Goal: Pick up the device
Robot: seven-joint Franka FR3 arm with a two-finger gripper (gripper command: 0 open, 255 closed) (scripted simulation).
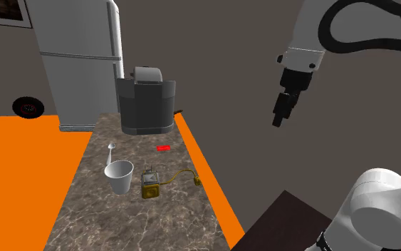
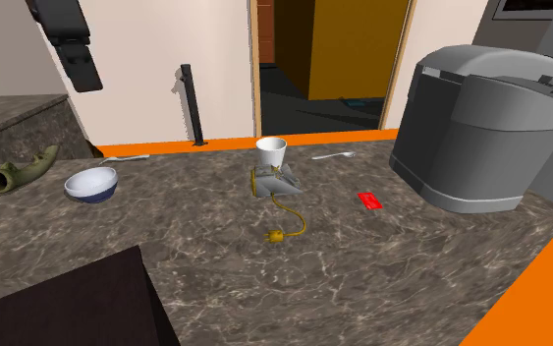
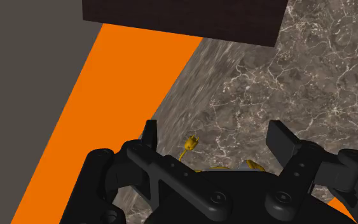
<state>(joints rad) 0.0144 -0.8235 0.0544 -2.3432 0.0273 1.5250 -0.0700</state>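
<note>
The device [image 1: 150, 184] is a small yellow and grey box lying on the marbled counter, right beside a white cup [image 1: 119, 176]. Its yellow cord runs to a plug [image 1: 195, 183] near the counter's orange edge. In the second exterior view the device [image 2: 272, 180] lies just in front of the cup [image 2: 272, 150], and the cord ends in the plug [image 2: 275, 236]. My gripper [image 1: 279, 120] hangs high in the air, off toward the shoulder view's right, well apart from the device. In the wrist view the gripper [image 3: 214, 140] is open, with the plug [image 3: 190, 143] far below between the fingers [image 3: 149, 133].
A big grey appliance [image 1: 146, 100] stands at the counter's far end, with a fridge [image 1: 81, 57] behind it. A spoon [image 1: 111, 147] and a small red item [image 1: 164, 147] lie nearby. A bowl [image 2: 91, 184] and a greenish horn-shaped object [image 2: 19, 172] sit aside. The dark stand [image 2: 68, 305] is close by.
</note>
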